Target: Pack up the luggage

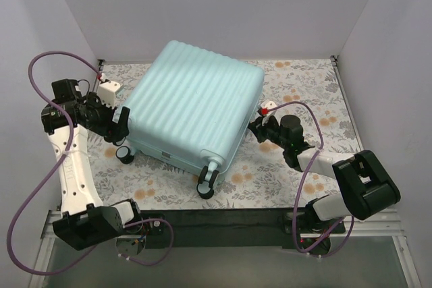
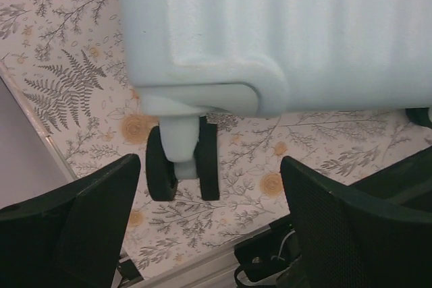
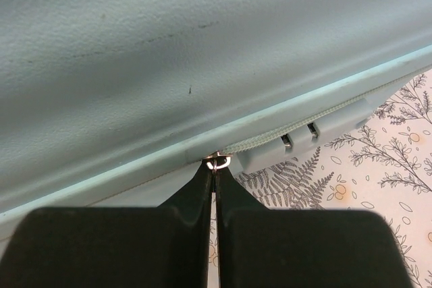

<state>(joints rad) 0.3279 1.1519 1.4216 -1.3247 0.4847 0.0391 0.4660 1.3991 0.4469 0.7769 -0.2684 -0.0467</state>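
The pale mint ribbed luggage (image 1: pixel 190 109) lies closed and flat on the floral table, wheels toward the near side. My left gripper (image 1: pixel 120 126) is open at its left corner, fingers (image 2: pixel 81 220) spread either side of a black wheel (image 2: pixel 181 164) without touching it. My right gripper (image 1: pixel 260 126) is at the luggage's right edge, shut on the small metal zipper pull (image 3: pixel 217 162) on the zip line. The mint shell fills the upper part of the right wrist view (image 3: pixel 169 52). The inside of the luggage is hidden.
A second black wheel (image 1: pixel 205 185) sticks out at the luggage's near corner. White walls stand close on the left, back and right. The floral cloth (image 1: pixel 304 92) shows bare on the right. The dark table edge (image 1: pixel 223 224) runs along the near side.
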